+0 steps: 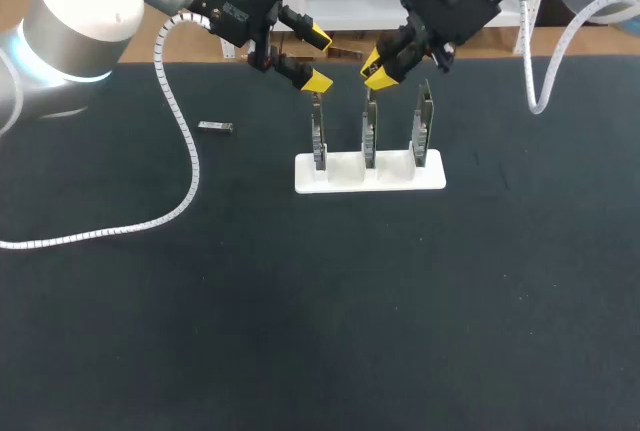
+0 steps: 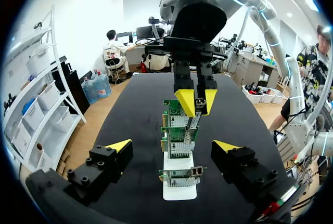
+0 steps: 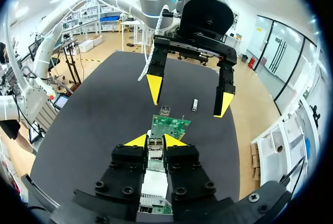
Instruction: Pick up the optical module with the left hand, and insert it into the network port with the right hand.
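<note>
Three green network cards stand upright in a white stand (image 1: 340, 176). My right gripper (image 1: 377, 69) hangs over the middle card (image 1: 369, 136), shut on a small silver optical module (image 2: 199, 103) that shows between its yellow tips, just above the card's top edge. In the right wrist view the module (image 3: 155, 145) sits between the right gripper (image 3: 154, 141) fingers, over the card (image 3: 169, 126). My left gripper (image 1: 316, 58) hovers open above the left card (image 1: 318, 136) with nothing held. In its own view the left gripper (image 2: 173, 148) straddles the row of cards without touching them.
A second small silver module (image 1: 215, 127) lies flat on the black table, left of the stand. The left arm's white coiled cable (image 1: 185, 151) trails over the table's left part. The third card (image 1: 424, 126) stands at the stand's right end.
</note>
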